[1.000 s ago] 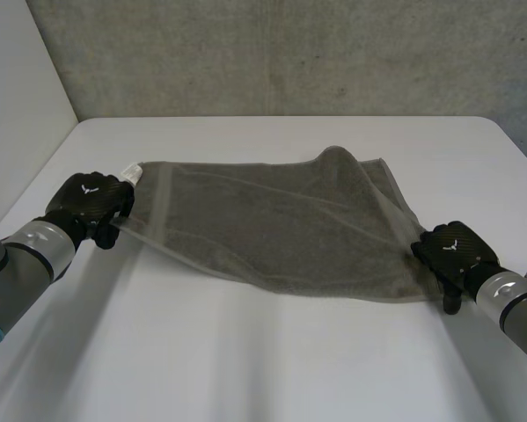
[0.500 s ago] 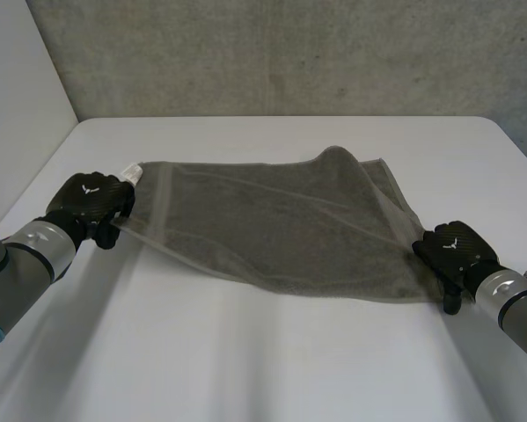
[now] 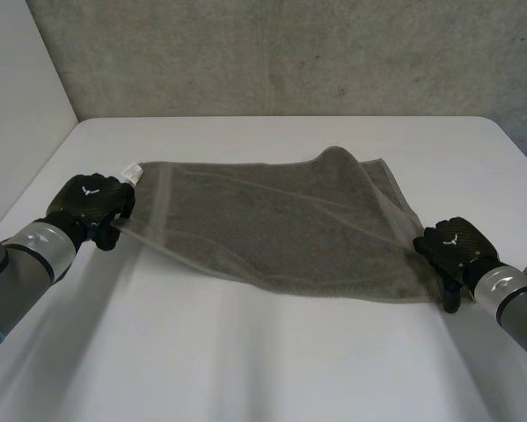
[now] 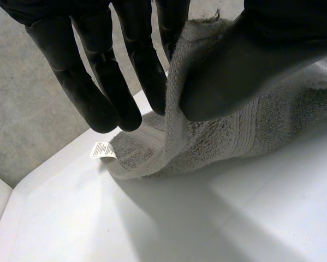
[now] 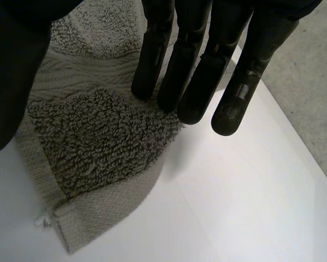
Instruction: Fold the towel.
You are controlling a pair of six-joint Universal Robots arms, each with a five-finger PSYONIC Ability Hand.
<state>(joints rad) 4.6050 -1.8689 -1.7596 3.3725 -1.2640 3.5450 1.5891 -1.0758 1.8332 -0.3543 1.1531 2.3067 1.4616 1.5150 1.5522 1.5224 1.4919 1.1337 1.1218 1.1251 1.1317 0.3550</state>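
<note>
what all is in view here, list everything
towel: one, grey-brown, spread across the middle of the table, its near left corner held up by the left hand
label: one, white, on the towel's corner by the left hand
table: one, white, under the towel
wall: one, grey concrete, behind the table
arms: two, grey, left arm and right arm at the near corners
left hand: one, black, pinching the towel's left end
right hand: one, black, closing on the towel's near right corner
</note>
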